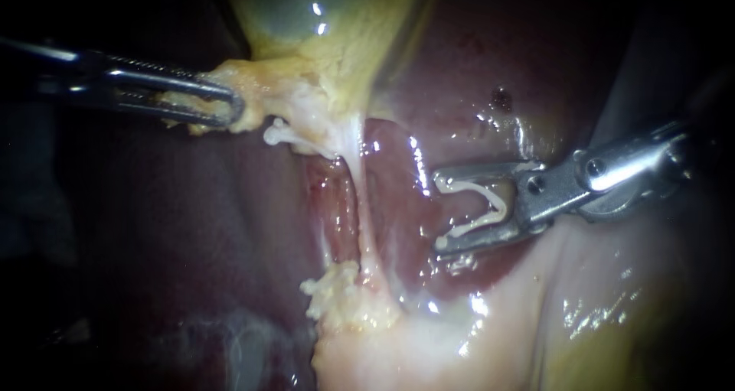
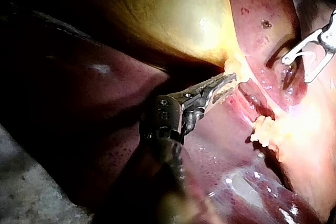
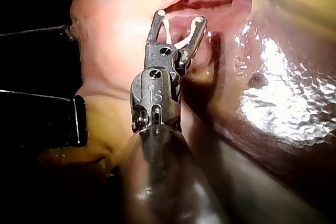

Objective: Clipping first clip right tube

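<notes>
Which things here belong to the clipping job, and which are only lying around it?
Job: right instrument, its jaws holding the clip; the tube; left instrument gripping the gallbladder.
Bystanders: the liver; pale crumbly tissue at the tube's lower end.

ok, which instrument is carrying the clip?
The right instrument: a white clip sits held between its spread jaws, beside the tube, not yet around it. The left instrument's jaws grip only yellowish tissue at the gallbladder.

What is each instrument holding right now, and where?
Left instrument grips the gallbladder by its pale lower end. Right instrument carries an open clip between its jaws, not touching the tube.
</notes>
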You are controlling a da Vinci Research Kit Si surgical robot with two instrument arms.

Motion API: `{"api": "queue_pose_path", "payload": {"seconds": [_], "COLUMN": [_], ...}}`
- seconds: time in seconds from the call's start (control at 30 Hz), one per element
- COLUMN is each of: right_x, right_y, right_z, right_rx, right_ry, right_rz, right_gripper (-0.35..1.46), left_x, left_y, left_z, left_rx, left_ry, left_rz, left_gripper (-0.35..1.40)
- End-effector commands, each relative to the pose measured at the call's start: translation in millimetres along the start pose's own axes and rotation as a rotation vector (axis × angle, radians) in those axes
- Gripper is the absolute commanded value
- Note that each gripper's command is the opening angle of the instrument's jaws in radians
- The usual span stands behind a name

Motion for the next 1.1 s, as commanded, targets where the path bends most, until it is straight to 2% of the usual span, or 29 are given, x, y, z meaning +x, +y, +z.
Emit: {"api": "queue_pose_path", "payload": {"seconds": [0.03,0.3,0.7,1.1], "right_x": [0.0,-0.4,-2.8,-4.2], "right_y": [0.0,-0.5,-1.3,-0.6], "right_z": [0.1,1.7,6.8,10.5], "right_rx": [0.0,0.002,0.025,0.024], "right_ry": [0.0,-0.001,-0.005,-0.011], "right_rz": [0.0,0.023,0.146,0.227], "right_gripper": [0.5,0.5,0.5,0.5], "left_x": [-0.1,-0.3,-0.4,-0.5], "left_y": [-0.2,-0.5,-0.4,-0.4], "left_z": [0.1,0.2,0.3,0.4], "left_rx": [0.0,0.001,0.002,0.003], "left_ry": [0.0,0.0,0.0,0.001], "left_rz": [0.0,0.002,0.002,0.003], "left_gripper": [-0.35,-0.35,-0.35,-0.35]}}
